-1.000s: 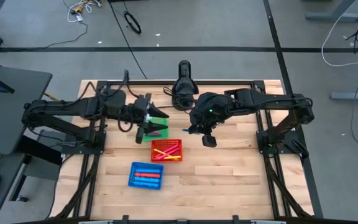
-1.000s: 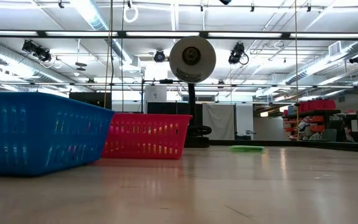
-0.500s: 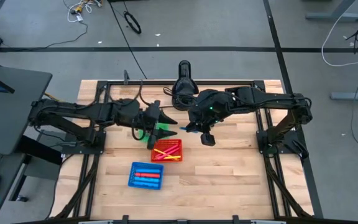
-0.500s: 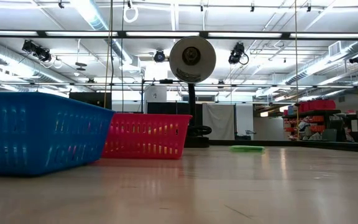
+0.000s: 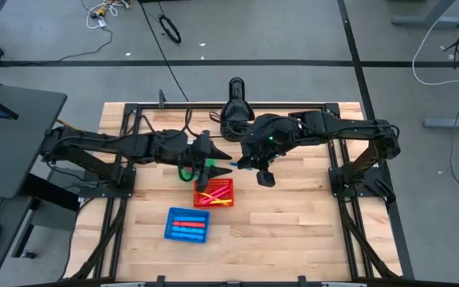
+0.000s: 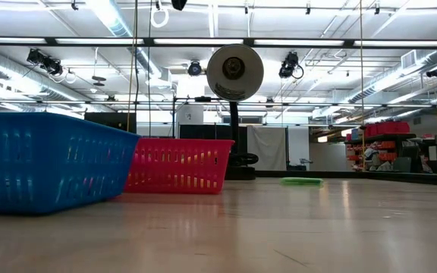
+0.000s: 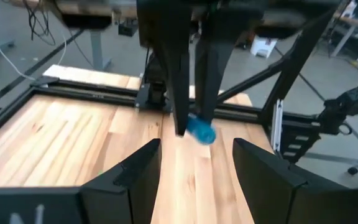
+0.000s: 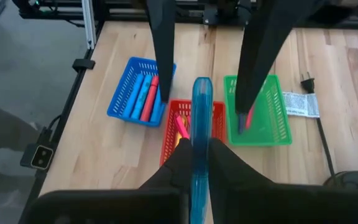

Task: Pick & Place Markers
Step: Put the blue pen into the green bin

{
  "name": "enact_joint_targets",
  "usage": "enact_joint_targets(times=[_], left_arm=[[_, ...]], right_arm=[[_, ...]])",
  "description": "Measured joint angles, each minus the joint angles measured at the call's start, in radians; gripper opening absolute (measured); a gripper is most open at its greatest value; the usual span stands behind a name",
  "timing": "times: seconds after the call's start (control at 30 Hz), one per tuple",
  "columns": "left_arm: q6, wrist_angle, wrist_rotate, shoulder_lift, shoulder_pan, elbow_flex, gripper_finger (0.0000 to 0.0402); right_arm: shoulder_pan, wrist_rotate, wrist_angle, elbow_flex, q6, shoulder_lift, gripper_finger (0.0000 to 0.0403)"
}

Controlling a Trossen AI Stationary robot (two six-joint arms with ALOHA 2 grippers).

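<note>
Markers: one blue marker [image 8: 201, 134] is clamped between my right gripper's [image 8: 197, 163] closed fingers, high above bare table. Three baskets sit on my wooden table [image 5: 293, 223]: the red one, a green basket [image 8: 267, 112] just beside it, and a blue basket [image 5: 187, 224] near its other side. Several markers lie in the blue one and the red one, and one shows in the green. Grey floor [image 5: 293, 40] with cables surrounds the table. My left gripper [image 5: 220, 159] hangs with fingers apart, empty, over the green basket.

Three square plastic baskets: one blue [image 5: 187, 224], one red [image 5: 213, 192], one green [image 8: 261, 111]. One blue marker [image 8: 201, 134] aloft.
</note>
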Motion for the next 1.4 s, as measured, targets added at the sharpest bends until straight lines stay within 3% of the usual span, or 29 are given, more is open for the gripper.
enact_joint_targets(times=[0.27,0.83,0.97,1.3,1.4], left_arm=[[-0.001,0.042,0.002,0.008,0.000,0.000,0.0206],[-0.026,-0.035,0.035,0.013,0.000,-0.001,0.0203],[-0.025,-0.039,0.035,0.013,0.000,0.000,0.0176],[-0.026,-0.038,0.031,0.013,0.001,-0.001,0.0055],[-0.026,-0.039,0.028,0.013,0.001,-0.001,0.0037]], right_arm=[[0.000,0.000,0.006,0.000,-0.016,0.029,0.0015],[-0.002,-0.008,0.007,0.000,-0.025,0.045,0.0015],[-0.003,-0.008,0.006,0.000,-0.025,0.045,0.0015],[-0.003,-0.019,0.007,0.000,-0.021,0.045,0.0016],[-0.003,-0.017,0.005,0.000,-0.015,0.045,0.0016]])
